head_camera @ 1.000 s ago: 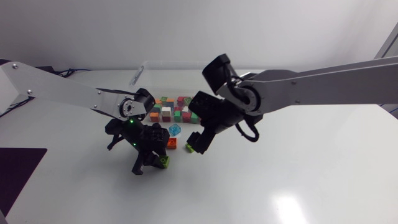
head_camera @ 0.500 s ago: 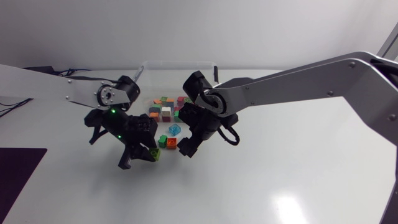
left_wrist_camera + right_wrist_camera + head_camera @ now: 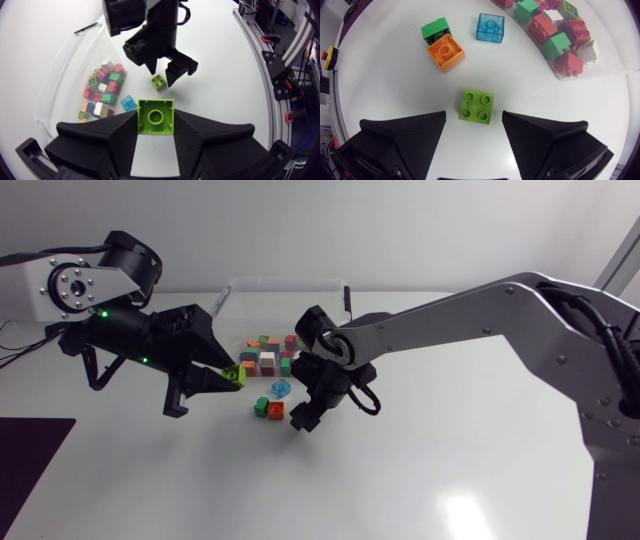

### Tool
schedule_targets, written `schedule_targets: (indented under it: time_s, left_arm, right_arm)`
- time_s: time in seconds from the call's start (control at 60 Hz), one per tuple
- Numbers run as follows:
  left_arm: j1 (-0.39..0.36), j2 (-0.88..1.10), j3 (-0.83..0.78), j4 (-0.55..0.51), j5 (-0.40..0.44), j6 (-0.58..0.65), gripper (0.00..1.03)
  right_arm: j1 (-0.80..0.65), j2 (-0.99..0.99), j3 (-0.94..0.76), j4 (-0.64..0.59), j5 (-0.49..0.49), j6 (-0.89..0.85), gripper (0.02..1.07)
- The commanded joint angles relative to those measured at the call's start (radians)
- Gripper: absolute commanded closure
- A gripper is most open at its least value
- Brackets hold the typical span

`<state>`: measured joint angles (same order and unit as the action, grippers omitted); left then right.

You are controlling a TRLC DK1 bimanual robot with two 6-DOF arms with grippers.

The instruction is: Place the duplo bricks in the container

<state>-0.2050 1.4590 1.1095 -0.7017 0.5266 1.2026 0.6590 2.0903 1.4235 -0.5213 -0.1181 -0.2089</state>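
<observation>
The left gripper (image 3: 222, 376) is up in the air over the worktop (image 3: 420, 470). It squeezes a light green brick (image 3: 156, 116) from both sides. That brick is square, and the face we see has one round ring in the middle.

The right gripper (image 3: 473, 124) is open wide and low. A second light green brick (image 3: 477, 106) with four bumps lies on the worktop between its fingers, touching neither. Close by are an orange brick (image 3: 446, 52), a dark green brick (image 3: 434, 29) touching it, and a see-through blue brick (image 3: 490, 26). The clear container (image 3: 592, 76) holds many red, green and white bricks.
</observation>
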Motion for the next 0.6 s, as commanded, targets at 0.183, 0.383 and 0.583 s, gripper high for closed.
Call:
schedule_targets:
  time_s: [0.183,0.383,0.583]
  left_arm:
    - [0.041,-0.057,0.059,0.111,0.038,-0.166,0.74]
    - [0.075,-0.058,0.089,0.206,0.059,-0.276,0.74]
    - [0.096,-0.011,0.141,0.332,0.062,-0.428,0.74]
  right_arm:
    - [-0.004,0.07,0.057,-0.014,0.011,0.025,0.42]
    - [0.001,0.103,0.081,-0.026,0.017,0.031,0.58]
    - [-0.002,0.071,0.068,-0.039,0.009,0.023,0.75]
